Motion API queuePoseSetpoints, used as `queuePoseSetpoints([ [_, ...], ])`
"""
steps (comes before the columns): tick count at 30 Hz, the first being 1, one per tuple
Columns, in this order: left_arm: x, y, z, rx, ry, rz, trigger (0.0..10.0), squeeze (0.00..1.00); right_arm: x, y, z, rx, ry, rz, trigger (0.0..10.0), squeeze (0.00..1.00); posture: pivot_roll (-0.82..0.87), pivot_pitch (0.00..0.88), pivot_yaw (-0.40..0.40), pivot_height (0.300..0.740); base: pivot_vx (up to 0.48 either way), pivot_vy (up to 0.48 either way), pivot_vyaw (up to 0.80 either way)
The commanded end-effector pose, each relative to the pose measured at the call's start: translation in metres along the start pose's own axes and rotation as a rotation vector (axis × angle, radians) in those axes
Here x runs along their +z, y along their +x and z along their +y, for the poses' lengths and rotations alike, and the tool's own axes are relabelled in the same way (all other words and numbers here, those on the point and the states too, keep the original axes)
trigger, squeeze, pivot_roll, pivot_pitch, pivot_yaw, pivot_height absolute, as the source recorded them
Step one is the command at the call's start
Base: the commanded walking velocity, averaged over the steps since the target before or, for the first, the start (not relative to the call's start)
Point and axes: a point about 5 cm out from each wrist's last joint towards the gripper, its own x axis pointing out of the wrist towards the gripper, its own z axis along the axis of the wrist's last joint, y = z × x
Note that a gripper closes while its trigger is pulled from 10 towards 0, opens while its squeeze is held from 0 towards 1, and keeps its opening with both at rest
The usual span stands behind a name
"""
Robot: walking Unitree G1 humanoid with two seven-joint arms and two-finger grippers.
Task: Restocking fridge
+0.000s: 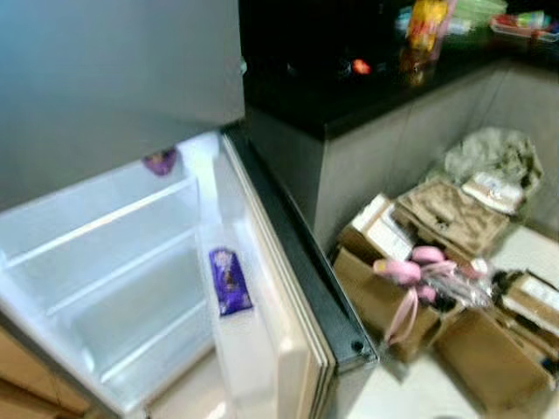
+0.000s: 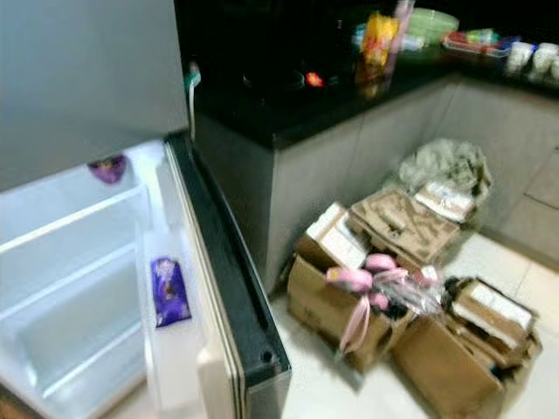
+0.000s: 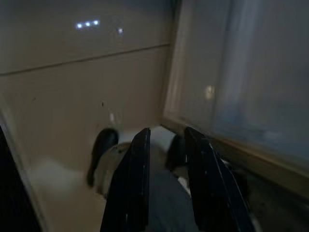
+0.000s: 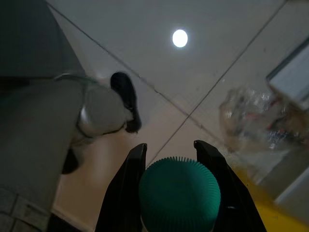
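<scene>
The fridge's lower compartment stands open, with bare white shelves. A purple packet lies in the shelf of the open door. A second purple item sits at the back of the top shelf. In the right wrist view my right gripper hangs over the tiled floor, shut on a bottle with a ribbed green cap. My left gripper hangs low beside the fridge, its fingers slightly apart with nothing between them.
A black counter runs beside the fridge, with a yellow packet and other items on it. Cardboard boxes, a pink ribboned bundle and a crumpled bag crowd the floor on the right. A person's foot is below.
</scene>
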Motion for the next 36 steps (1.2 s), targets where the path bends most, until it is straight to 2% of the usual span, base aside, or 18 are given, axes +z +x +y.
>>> queuePoseSetpoints([
  [1, 0.003, 0.002, -0.005, -0.021, 0.020, -0.004, 10.0, 0.00, -0.008, -0.002, -0.004, -0.014, 0.008, 0.022, 10.0, 0.00, -0.08, 0.077, 0.020, 0.740, 0.000, 0.000, -0.78],
  [5, 0.003, 0.003, -0.007, -0.054, 0.047, 0.000, 10.0, 0.00, -0.006, -0.002, -0.005, -0.017, 0.012, 0.009, 10.0, 0.00, -0.08, 0.075, 0.023, 0.740, 0.000, -0.388, 0.00],
  [10, 0.007, 0.004, -0.010, -0.050, 0.043, -0.018, 10.0, 0.00, -0.006, -0.002, -0.003, -0.012, 0.013, 0.008, 10.0, 0.00, -0.08, 0.073, 0.023, 0.740, 0.000, -0.455, 0.00],
  [16, 0.017, 0.007, -0.014, -0.067, 0.008, -0.070, 10.0, 0.00, -0.006, -0.001, -0.002, -0.008, 0.009, 0.007, 10.0, 0.00, -0.08, 0.072, 0.022, 0.740, 0.000, 0.000, 0.00],
  [27, 0.035, 0.012, -0.027, -0.124, 0.003, -0.153, 10.0, 0.00, -0.005, -0.001, -0.003, -0.007, 0.010, 0.004, 10.0, 0.00, -0.08, 0.074, 0.023, 0.740, 0.000, 0.000, 0.00],
  [29, 0.045, 0.013, -0.027, -0.120, -0.011, -0.202, 10.0, 0.00, -0.006, -0.002, -0.003, -0.004, 0.005, 0.008, 10.0, 0.00, -0.08, 0.074, 0.025, 0.740, 0.000, 0.000, 0.00],
  [32, 0.049, 0.012, -0.026, -0.115, -0.018, -0.222, 10.0, 0.00, -0.007, -0.002, -0.003, -0.002, 0.003, 0.010, 10.0, 0.00, -0.08, 0.075, 0.024, 0.740, 0.000, 0.000, 0.00],
  [34, 0.063, 0.011, -0.023, -0.111, -0.074, -0.293, 10.0, 0.00, -0.007, -0.002, -0.003, -0.001, -0.001, 0.012, 10.0, 0.00, -0.08, 0.074, 0.024, 0.740, 0.000, 0.000, 0.00],
  [35, 0.063, 0.011, -0.023, -0.111, -0.074, -0.293, 10.0, 0.00, -0.007, -0.002, -0.003, -0.001, -0.001, 0.012, 10.0, 0.00, -0.08, 0.074, 0.024, 0.740, 0.000, 0.000, 0.00],
  [36, 0.073, 0.009, -0.021, -0.116, -0.118, -0.346, 10.0, 0.00, -0.007, -0.002, -0.003, -0.001, -0.002, 0.013, 10.0, 0.00, -0.08, 0.076, 0.023, 0.740, 0.000, 0.000, 0.00],
])
